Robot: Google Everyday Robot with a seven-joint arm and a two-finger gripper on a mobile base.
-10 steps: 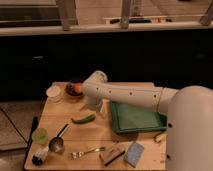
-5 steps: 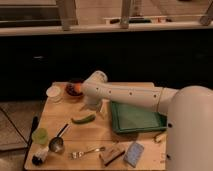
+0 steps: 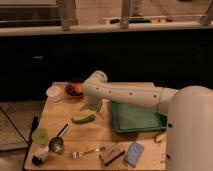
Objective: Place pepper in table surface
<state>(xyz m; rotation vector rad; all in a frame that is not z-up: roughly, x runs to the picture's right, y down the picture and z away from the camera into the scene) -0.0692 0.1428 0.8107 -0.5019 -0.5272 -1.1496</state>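
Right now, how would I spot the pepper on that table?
Find the light wooden table and the dark green tray on its right side. Just left of the tray, lying below the robot's gripper, is the pepper: slim, curved and green, unlike the round pale-green cup or the metal spoon nearby.

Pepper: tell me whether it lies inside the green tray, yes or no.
No, the pepper lies on the wooden table, left of the tray, with the pincer just above it.
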